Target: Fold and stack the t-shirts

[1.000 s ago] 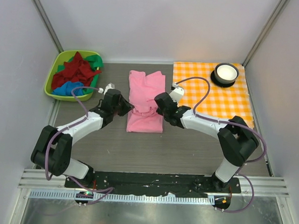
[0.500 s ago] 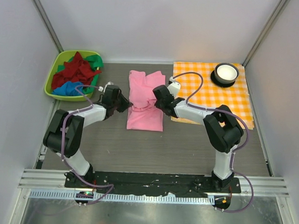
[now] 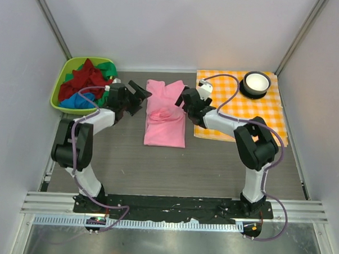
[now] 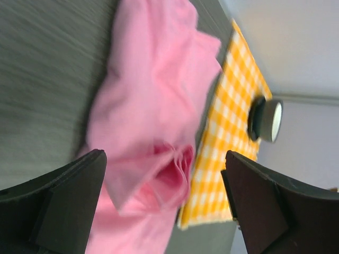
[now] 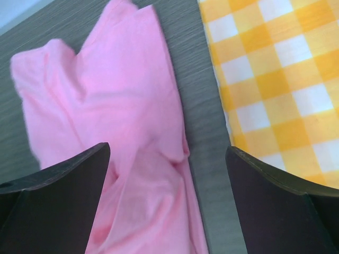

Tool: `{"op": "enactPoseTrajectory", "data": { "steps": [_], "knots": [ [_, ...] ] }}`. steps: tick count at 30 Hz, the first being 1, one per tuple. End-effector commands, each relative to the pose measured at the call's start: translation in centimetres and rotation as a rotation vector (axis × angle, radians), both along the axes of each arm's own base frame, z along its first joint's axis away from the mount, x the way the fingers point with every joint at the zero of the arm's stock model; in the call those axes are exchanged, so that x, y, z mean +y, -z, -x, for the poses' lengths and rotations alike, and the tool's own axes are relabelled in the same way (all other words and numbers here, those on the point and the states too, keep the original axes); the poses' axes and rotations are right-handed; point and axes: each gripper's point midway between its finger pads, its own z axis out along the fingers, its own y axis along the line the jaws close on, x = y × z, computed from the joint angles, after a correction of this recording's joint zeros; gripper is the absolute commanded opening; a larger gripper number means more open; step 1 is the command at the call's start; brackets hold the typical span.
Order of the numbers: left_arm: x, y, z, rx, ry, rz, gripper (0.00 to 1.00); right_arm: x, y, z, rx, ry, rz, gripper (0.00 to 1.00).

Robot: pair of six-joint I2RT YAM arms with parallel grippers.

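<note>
A light pink t-shirt [image 3: 165, 114] lies partly folded and bunched on the dark table between the two arms. My left gripper [image 3: 138, 94] hovers at its back left edge, open, with nothing between its fingers. At the back right edge my right gripper [image 3: 185, 98] is open and empty too. The left wrist view shows the pink t-shirt [image 4: 153, 100] with a loose fold beyond the left gripper [image 4: 164, 198]. In the right wrist view the pink t-shirt [image 5: 106, 111] spreads under the right gripper [image 5: 168, 198]. A dark red t-shirt [image 3: 84, 81], a green one [image 3: 107, 68] and a blue one [image 3: 75, 100] lie heaped in the basket.
A green basket [image 3: 63, 73] stands at the back left. An orange-and-white checked cloth [image 3: 238, 107] lies at the back right, close to the pink t-shirt's right edge, with a white bowl [image 3: 256, 82] on a dark coaster on it. Grey walls close in three sides.
Both grippers, shut on the pink t-shirt's edges a second ago, have carried them toward the back, opened and let go. The t-shirt now lies bunched up in the middle.
</note>
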Motion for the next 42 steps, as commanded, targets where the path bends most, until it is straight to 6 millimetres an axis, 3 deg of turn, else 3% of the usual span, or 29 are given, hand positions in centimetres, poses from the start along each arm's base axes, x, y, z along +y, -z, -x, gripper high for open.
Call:
{"op": "enactPoseTrajectory", "data": {
  "steps": [1,2,3,5,6,7,8,9,11,12,14,15,16,18,19,21,28,33,37,38,42],
  "knots": [
    [-4.0,-5.6,5.6,-0.114,0.142,-0.019,1.00,1.8,-8.3,3.4,-0.171,-0.048,0.012,0.97],
    [-4.0,-4.6,7.2,-0.093,0.146,-0.038,1.00,1.7,-7.9,4.4,-0.152,-0.054,0.029,0.97],
    [-4.1,-6.2,8.6,-0.130,0.155,-0.038,1.00,1.8,-8.6,5.6,-0.152,-0.071,0.028,0.97],
    [-4.6,-5.3,11.4,-0.106,0.185,-0.055,1.00,2.5,-7.7,7.9,-0.126,-0.113,0.025,0.97],
    [-4.9,-6.6,12.5,-0.137,0.204,-0.042,1.00,2.9,-8.6,8.7,-0.146,-0.137,0.003,0.97],
    [-5.5,-5.6,13.9,-0.119,0.232,-0.047,1.00,3.1,-8.3,9.2,-0.140,-0.153,0.000,0.97],
    [-5.7,-5.4,14.6,-0.110,0.237,-0.037,1.00,3.0,-7.8,9.6,-0.120,-0.151,-0.015,0.97],
    [-6.4,-6.6,15.3,-0.161,0.256,-0.019,1.00,3.3,-7.9,10.0,-0.113,-0.175,-0.027,0.97],
    [-6.8,-5.5,16.4,-0.160,0.272,-0.008,1.00,3.4,-7.8,10.4,-0.098,-0.187,-0.035,0.96],
    [-7.6,-6.4,16.6,-0.214,0.291,0.013,1.00,3.7,-8.0,10.6,-0.096,-0.206,-0.043,0.95],
    [-8.0,-5.3,17.2,-0.234,0.308,0.035,1.00,3.6,-9.2,10.9,-0.118,-0.211,-0.062,0.95],
    [-8.4,-6.3,17.0,-0.296,0.318,0.064,1.00,3.5,-9.7,10.9,-0.129,-0.221,-0.049,0.95],
    [-8.6,-4.8,17.3,-0.270,0.331,0.075,1.00,2.9,-10.1,11.3,-0.123,-0.217,-0.035,0.95],
    [-9.6,-5.9,17.3,-0.348,0.363,0.130,1.00,2.6,-10.8,11.5,-0.132,-0.235,-0.007,0.95],
    [-9.5,-4.8,17.3,-0.334,0.359,0.130,1.00,2.5,-11.2,11.6,-0.136,-0.236,-0.007,0.95],
    [-9.8,-5.0,17.1,-0.371,0.367,0.143,1.00,2.2,-12.0,11.9,-0.149,-0.245,-0.001,0.95],
    [-9.6,-0.2,16.9,-0.308,0.361,0.098,1.00,1.8,-12.0,12.3,-0.142,-0.264,0.030,0.95],
    [-8.8,4.4,16.7,-0.195,0.322,0.040,1.00,3.2,-12.0,11.3,-0.135,-0.286,0.032,0.95],
    [-8.2,6.7,16.6,-0.106,0.303,-0.029,1.00,5.1,-12.9,9.9,-0.136,-0.331,0.042,0.95],
    [-7.6,8.3,17.3,-0.032,0.304,-0.074,1.00,5.6,-12.7,9.5,-0.128,-0.350,0.049,0.95],
    [-6.7,8.4,17.6,-0.001,0.290,-0.124,1.00,8.8,-11.8,7.9,-0.079,-0.411,0.007,0.95]
  ]
}}
